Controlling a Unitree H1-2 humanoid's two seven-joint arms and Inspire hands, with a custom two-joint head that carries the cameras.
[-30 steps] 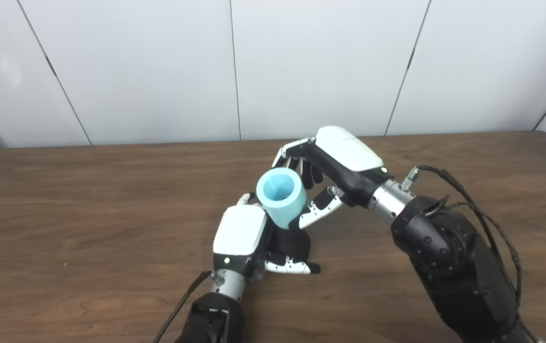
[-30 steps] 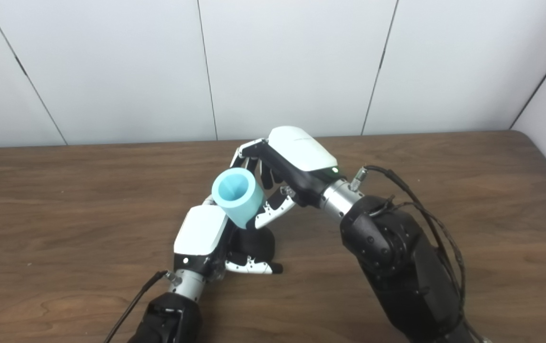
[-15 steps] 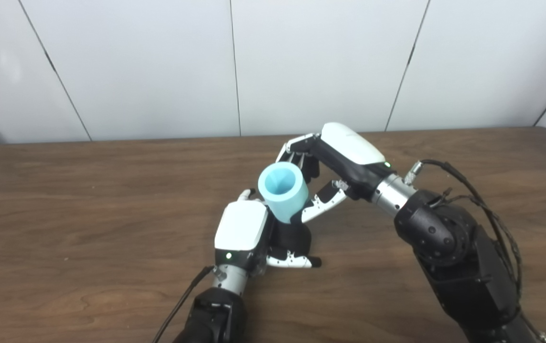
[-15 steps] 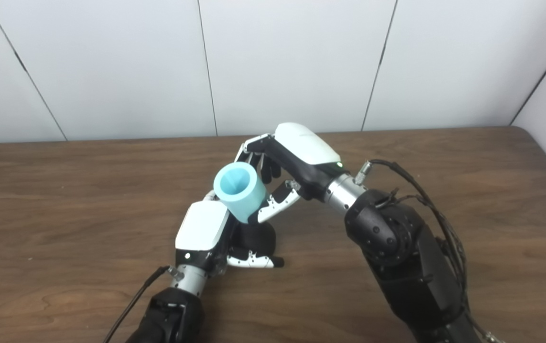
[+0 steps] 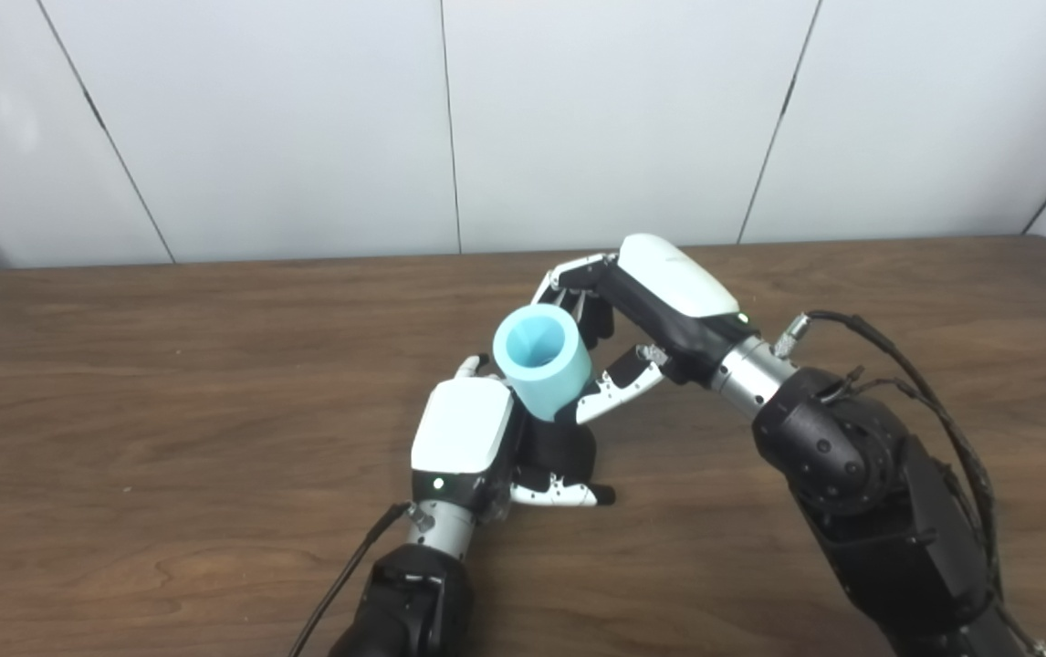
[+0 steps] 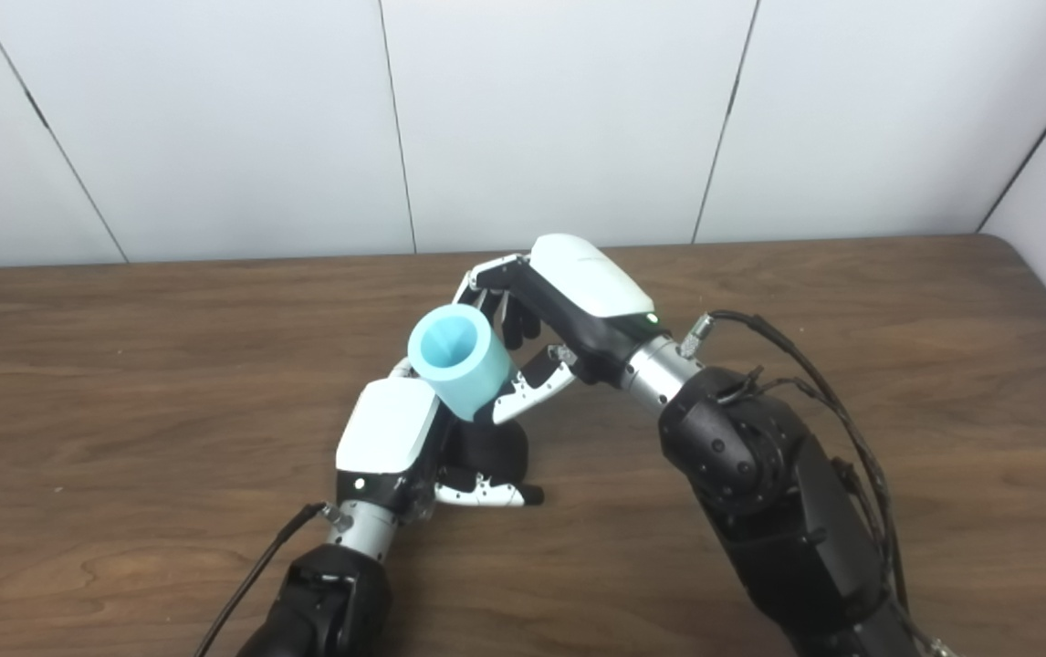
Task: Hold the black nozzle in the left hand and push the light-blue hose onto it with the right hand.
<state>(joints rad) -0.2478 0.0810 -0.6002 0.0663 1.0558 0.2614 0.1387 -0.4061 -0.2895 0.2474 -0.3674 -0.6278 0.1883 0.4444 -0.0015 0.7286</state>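
Hose: light-blue hose [image 5: 541,359] in the right hand [image 5: 642,315], fingers wrapped round it, lower end meeting the nozzle.
Nozzle: black nozzle [image 5: 559,449] gripped by the left hand [image 5: 477,447], just below the hose.
Progress: likely pressing on; seating depth hidden.
Tabletop [image 5: 167,392]: beneath both hands.

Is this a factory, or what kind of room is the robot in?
Probably a lab or test room, not a factory: a plain wooden table against bare white wall panels, with only the light-blue hose and the black nozzle in the robot's hands.
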